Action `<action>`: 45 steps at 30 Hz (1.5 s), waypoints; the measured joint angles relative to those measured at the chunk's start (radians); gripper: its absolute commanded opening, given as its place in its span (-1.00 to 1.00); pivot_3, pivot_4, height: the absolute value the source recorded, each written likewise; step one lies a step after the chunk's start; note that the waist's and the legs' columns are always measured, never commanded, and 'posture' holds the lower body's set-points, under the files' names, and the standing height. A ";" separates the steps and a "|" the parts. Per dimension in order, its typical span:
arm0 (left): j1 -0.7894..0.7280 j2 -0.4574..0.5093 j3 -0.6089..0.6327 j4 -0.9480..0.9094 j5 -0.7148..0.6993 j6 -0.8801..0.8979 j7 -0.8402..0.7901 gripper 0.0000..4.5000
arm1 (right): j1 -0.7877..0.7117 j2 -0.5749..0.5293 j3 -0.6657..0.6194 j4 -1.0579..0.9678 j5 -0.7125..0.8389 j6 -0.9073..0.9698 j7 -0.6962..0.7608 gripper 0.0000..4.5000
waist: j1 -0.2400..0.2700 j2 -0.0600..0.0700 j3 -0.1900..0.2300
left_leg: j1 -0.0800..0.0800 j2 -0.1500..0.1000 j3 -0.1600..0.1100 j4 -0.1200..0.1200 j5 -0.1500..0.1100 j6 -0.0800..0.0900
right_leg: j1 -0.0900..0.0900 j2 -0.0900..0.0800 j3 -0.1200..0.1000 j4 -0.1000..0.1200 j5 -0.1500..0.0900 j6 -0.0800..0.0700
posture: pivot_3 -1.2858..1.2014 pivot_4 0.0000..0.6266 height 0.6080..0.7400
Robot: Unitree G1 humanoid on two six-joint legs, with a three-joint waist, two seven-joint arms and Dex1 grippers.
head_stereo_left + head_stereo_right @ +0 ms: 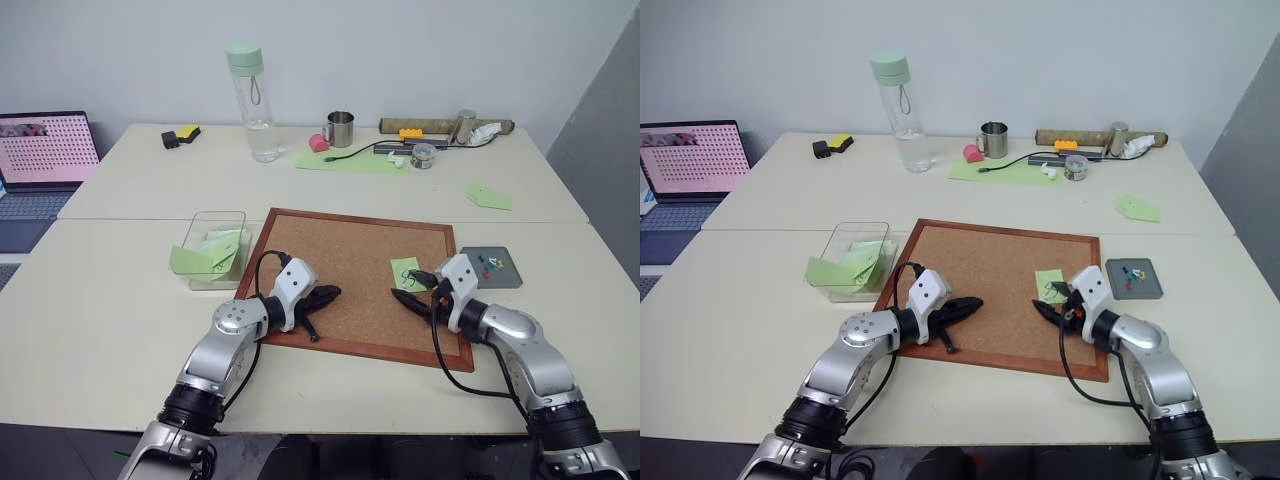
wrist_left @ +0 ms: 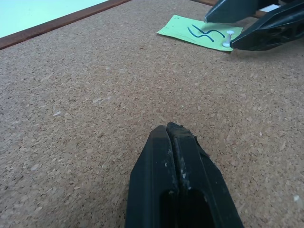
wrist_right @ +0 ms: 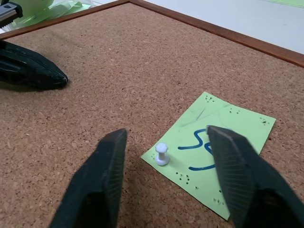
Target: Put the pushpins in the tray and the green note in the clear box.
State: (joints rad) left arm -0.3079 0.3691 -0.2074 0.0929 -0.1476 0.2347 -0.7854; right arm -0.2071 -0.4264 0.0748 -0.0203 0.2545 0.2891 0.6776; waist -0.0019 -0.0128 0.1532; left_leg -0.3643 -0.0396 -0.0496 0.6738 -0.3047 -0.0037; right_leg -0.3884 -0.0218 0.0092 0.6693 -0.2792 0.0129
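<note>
One white pushpin (image 3: 162,154) — pinning the green note (image 3: 213,145) — sits between the right claw (image 3: 166,178) fingers.

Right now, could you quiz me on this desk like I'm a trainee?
1. True or false: the white pushpin is out of the green note.
2. What does the note lie on: A cork board, B tray, C clear box?
3. Which tool is shut?

Key:
1. False; it stands in the note's corner.
2. A.
3. The left tool; the right tool brackets the pin, fingers apart.
</note>
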 measured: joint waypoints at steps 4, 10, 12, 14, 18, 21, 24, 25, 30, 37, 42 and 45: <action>0.004 0.000 0.000 -0.005 0.000 0.002 0.004 -1.00 | 0.000 0.001 0.000 0.015 0.000 -0.016 0.001 -0.49 | 0.000 0.000 0.000 | 0.000 0.000 0.000 -0.002 0.000 0.000 | 0.000 0.000 0.000 -0.002 0.000 0.000 | 0.03 -0.52 1.00; 0.007 0.001 0.000 -0.006 0.000 0.002 0.008 -1.00 | 0.000 0.001 0.005 0.018 -0.001 -0.024 0.018 -0.99 | 0.000 0.000 0.000 | 0.000 0.000 0.000 -0.005 0.000 0.000 | 0.000 0.000 0.000 -0.005 0.000 0.000 | 0.03 -0.52 1.00; 0.007 0.001 0.000 -0.006 0.000 0.002 0.009 -1.00 | 0.000 0.001 0.005 0.018 -0.001 -0.024 0.020 -0.99 | 0.000 0.000 0.000 | 0.000 0.000 0.000 -0.006 0.000 0.000 | 0.000 0.000 0.000 -0.005 0.000 0.000 | 0.03 -0.52 1.00; 0.007 0.001 0.001 -0.005 -0.001 0.003 0.009 -1.00 | 0.000 0.000 0.005 0.017 -0.001 -0.024 0.022 -0.99 | 0.000 0.000 0.000 | 0.000 0.000 0.000 -0.006 0.000 0.000 | 0.000 0.000 0.000 -0.005 0.000 0.000 | 0.03 -0.52 1.00; 0.008 0.000 0.001 -0.005 -0.002 0.004 0.010 -1.00 | 0.003 -0.012 0.005 -0.007 0.000 -0.009 0.030 -0.99 | 0.001 0.000 0.000 | 0.000 0.000 0.000 -0.007 0.000 0.000 | 0.000 0.000 0.000 -0.006 0.000 0.000 | 0.03 -0.52 1.00; 0.007 -0.004 0.008 -0.006 -0.005 0.014 0.013 -1.00 | 0.001 -0.035 -0.003 -0.086 0.006 0.003 0.039 -0.99 | 0.001 0.000 0.000 | 0.001 0.000 0.000 -0.008 0.000 0.000 | 0.000 0.000 0.000 -0.006 0.000 0.000 | 0.03 -0.52 1.00; 0.003 -0.014 0.016 -0.006 -0.012 0.039 0.012 -1.00 | -0.009 -0.058 -0.009 -0.152 0.012 0.006 0.045 -0.99 | 0.001 0.000 0.000 | 0.001 0.000 0.000 -0.007 0.000 0.000 | 0.000 0.000 0.000 -0.006 0.000 0.000 | 0.03 -0.52 1.00; 0.001 -0.015 0.017 -0.009 -0.017 0.051 0.012 -1.00 | -0.011 -0.067 -0.010 -0.168 0.011 0.006 0.048 -0.99 | 0.001 0.000 0.000 | 0.001 0.000 -0.001 -0.007 0.000 0.000 | 0.001 0.000 -0.001 -0.006 0.000 0.000 | 0.03 -0.52 1.00; 0.003 -0.017 0.064 -0.080 -0.105 0.207 0.011 -0.87 | -0.017 -0.116 0.006 -0.202 -0.049 -0.035 0.061 -1.00 | -0.001 -0.001 0.002 | 0.000 0.000 0.000 -0.008 0.000 0.000 | -0.001 0.000 -0.001 -0.006 0.000 0.000 | 0.03 -0.52 1.00; -0.008 -0.091 0.231 -0.221 -0.419 0.536 0.043 -0.29 | -0.055 -0.121 0.037 -0.210 -0.120 -0.126 0.061 -1.00 | 0.000 -0.004 0.006 | -0.001 0.000 -0.001 -0.008 0.001 -0.001 | -0.001 0.000 -0.001 -0.008 0.000 0.000 | 0.03 -0.52 1.00; -0.030 -0.209 0.335 -0.239 -0.613 0.704 0.145 0.15 | -0.061 -0.120 0.054 -0.211 -0.146 -0.171 0.065 -1.00 | 0.002 -0.006 0.007 | -0.002 0.000 -0.001 -0.008 0.002 -0.004 | -0.001 0.000 -0.001 -0.008 0.000 0.000 | 0.03 -0.52 1.00; -0.061 -0.270 0.346 -0.230 -0.666 0.737 0.200 0.45 | -0.081 -0.120 0.066 -0.215 -0.153 -0.177 0.071 -1.00 | 0.002 -0.007 0.008 | -0.001 0.000 -0.001 -0.008 0.003 -0.005 | -0.001 0.000 -0.002 -0.008 0.000 0.000 | 0.03 -0.52 1.00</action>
State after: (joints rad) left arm -0.3685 0.0992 0.1382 -0.1372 -0.8139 0.9712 -0.5854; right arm -0.2882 -0.5465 0.1409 -0.2354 0.1015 0.1119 0.7491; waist 0.0003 -0.0201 0.1613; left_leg -0.3656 -0.0400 -0.0506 0.6658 -0.3020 -0.0085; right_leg -0.3890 -0.0219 0.0077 0.6617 -0.2787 0.0132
